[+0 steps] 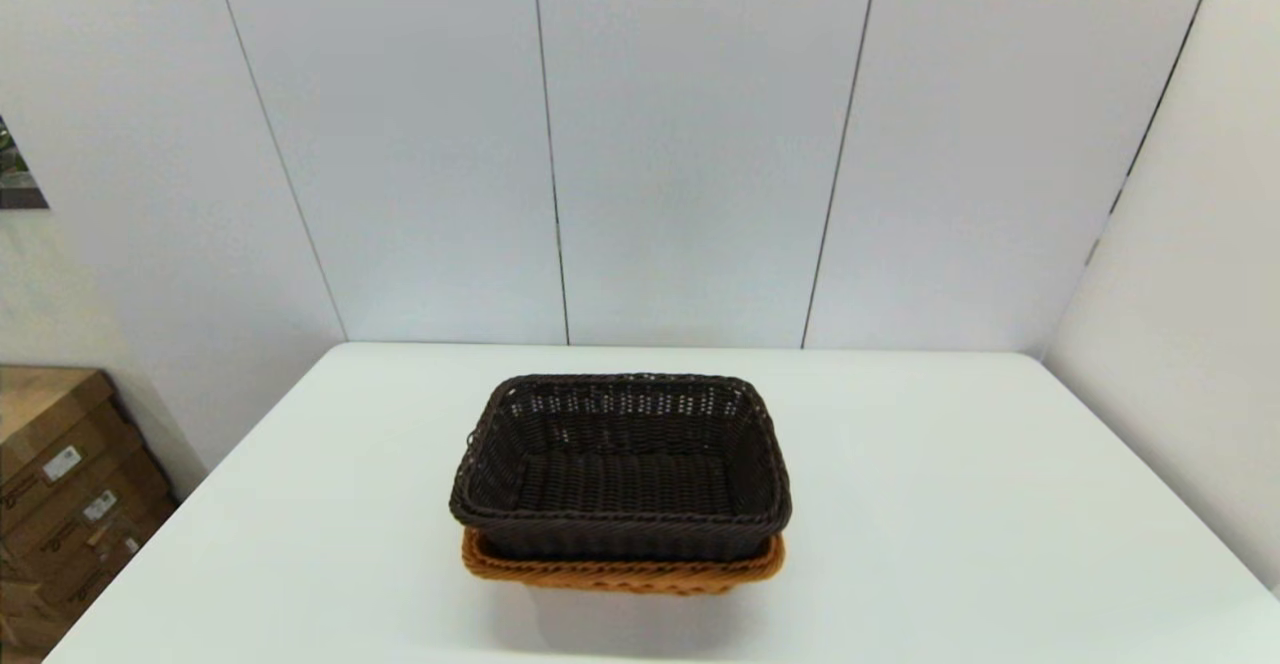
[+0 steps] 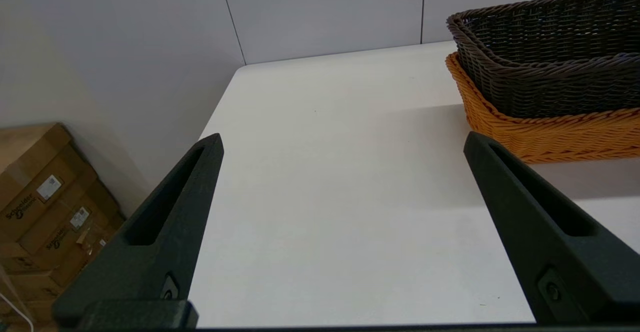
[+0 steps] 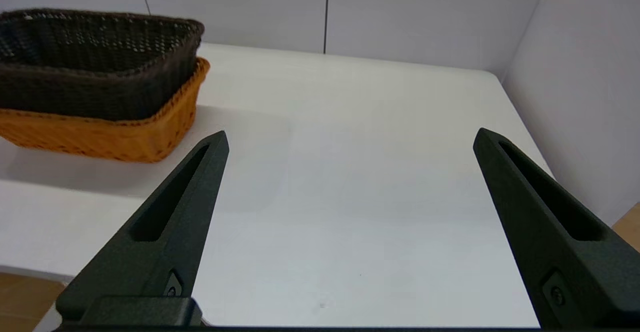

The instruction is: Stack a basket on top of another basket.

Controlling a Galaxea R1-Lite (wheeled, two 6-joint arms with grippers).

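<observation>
The dark brown basket (image 1: 620,464) rests nested inside the orange-tan basket (image 1: 620,574) at the middle of the white table (image 1: 950,504); only the tan rim and lower wall show beneath it. Both arms are out of the head view. My left gripper (image 2: 342,139) is open over bare table near its front left edge, with the dark basket (image 2: 550,57) and the orange-tan basket (image 2: 550,134) off to one side. My right gripper (image 3: 350,137) is open near the front right edge, apart from the dark basket (image 3: 95,72) and the tan basket (image 3: 100,137). Neither gripper holds anything.
Cardboard boxes (image 1: 60,494) stand on the floor left of the table, also seen as boxes (image 2: 45,207) in the left wrist view. White wall panels (image 1: 640,144) close the back, and a side wall (image 1: 1180,344) runs along the right.
</observation>
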